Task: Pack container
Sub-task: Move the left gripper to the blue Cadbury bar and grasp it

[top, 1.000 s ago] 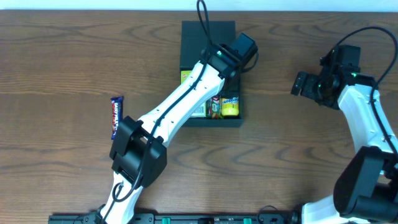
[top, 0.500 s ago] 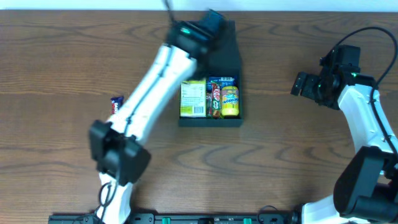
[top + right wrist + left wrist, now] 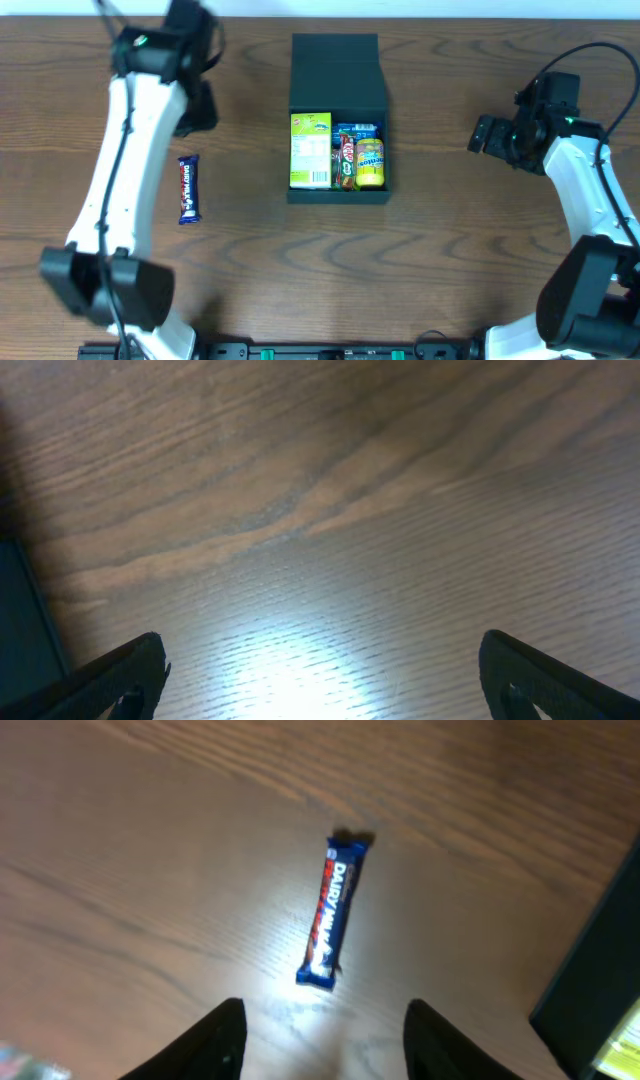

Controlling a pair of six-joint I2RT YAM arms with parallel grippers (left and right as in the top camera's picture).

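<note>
The container point(image 3: 337, 100), a dark teal box with its flap lid folded back, sits at the table's middle. It holds a yellow-green carton point(image 3: 310, 150), a red bar and a yellow packet point(image 3: 370, 163). A blue Dairy Milk bar point(image 3: 188, 189) lies on the wood to its left. My left gripper point(image 3: 197, 112) hangs open above the table, just behind that bar. In the left wrist view the bar point(image 3: 333, 913) lies ahead of the left gripper point(image 3: 325, 1045), with nothing between the jaws. My right gripper point(image 3: 481, 135) stands wide open right of the container, empty point(image 3: 325, 680).
The container's dark edge point(image 3: 600, 980) shows at the right of the left wrist view and its corner point(image 3: 20, 620) at the left of the right wrist view. Bare wooden table point(image 3: 480, 260) surrounds everything.
My left arm has swung from over the container to the far left, ending above the blue bar, its jaws wider apart. The snacks in the container are now uncovered. The right arm is still.
</note>
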